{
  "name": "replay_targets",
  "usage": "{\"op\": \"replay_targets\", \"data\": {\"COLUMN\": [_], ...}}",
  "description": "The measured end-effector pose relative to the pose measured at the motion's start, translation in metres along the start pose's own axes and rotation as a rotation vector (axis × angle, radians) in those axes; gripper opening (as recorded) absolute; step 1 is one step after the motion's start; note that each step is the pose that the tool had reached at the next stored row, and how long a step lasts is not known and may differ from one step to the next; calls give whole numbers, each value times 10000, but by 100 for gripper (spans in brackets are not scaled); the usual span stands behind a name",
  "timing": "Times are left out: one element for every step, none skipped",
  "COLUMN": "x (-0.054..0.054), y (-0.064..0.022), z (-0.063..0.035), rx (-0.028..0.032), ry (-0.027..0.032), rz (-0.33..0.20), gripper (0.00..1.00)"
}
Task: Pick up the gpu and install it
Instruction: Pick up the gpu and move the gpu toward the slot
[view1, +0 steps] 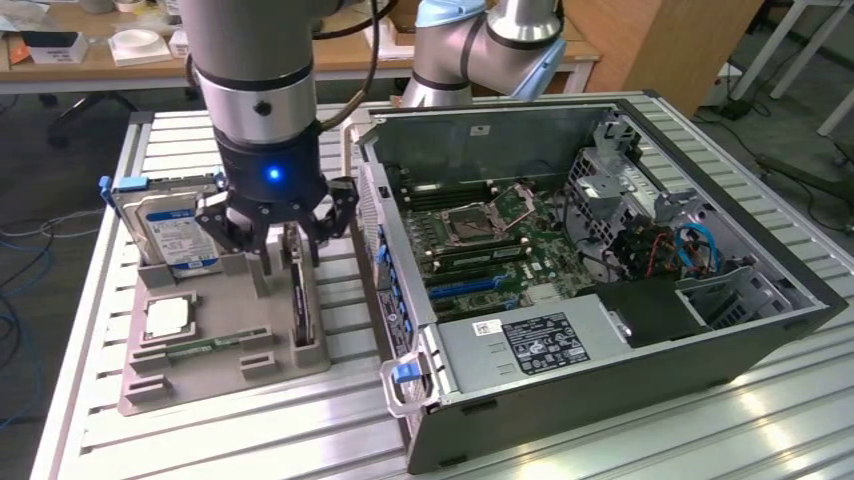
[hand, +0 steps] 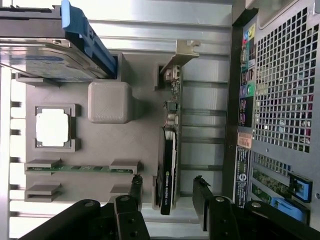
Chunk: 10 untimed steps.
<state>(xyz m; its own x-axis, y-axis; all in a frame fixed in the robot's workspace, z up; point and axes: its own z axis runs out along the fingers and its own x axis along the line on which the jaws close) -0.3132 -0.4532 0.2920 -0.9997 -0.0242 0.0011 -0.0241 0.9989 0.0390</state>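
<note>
- The gripper (view1: 291, 250) hangs low over the holder (view1: 200, 385), its jaws spread wide and holding nothing.
- In the wrist view the gpu (hand: 167, 165) has one end between the two fingers (hand: 135, 187), with a gap on each side and no contact visible.
- The gpu (view1: 304, 305) stands on its long edge in a slot of the holder, on the side nearest the case (view1: 747, 180).
- It is a thin green card with a black fan block bearing a small green logo. Its silver bracket (hand: 182, 55) is at the end away from the fingers.
- The grey holder also carries a hard drive (view1: 167, 235) standing upright, a square chip (view1: 167, 318) lying flat, and a memory stick (view1: 211, 346) in a slot.
- The holder sits on a slatted metal table (view1: 267, 430), just beside the open case, whose motherboard (view1: 494, 240) is exposed.
- Behind the table there is a second arm (view1: 461, 50) and a wooden desk (view1: 334, 62) with small items on it.
</note>
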Motion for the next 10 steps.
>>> {"op": "replay_targets", "data": {"x": [0,0,0,0,0,-1,-3,-8,-14,-22], "y": [-1,-1,-2,-3,-4,-4,-4,-4,-4,-5], "z": [19,37,55,73,91,105,114,121,128,136], "rx": [1,1,0,1,1,4,12,25,36,42], "ry": [0,-1,0,0,0,0,1,2,2,1], "rz": [0,0,0,0,-1,0,2,2,2,0], "gripper": [53,53,53,53,53,53,53,53,53,53]}}
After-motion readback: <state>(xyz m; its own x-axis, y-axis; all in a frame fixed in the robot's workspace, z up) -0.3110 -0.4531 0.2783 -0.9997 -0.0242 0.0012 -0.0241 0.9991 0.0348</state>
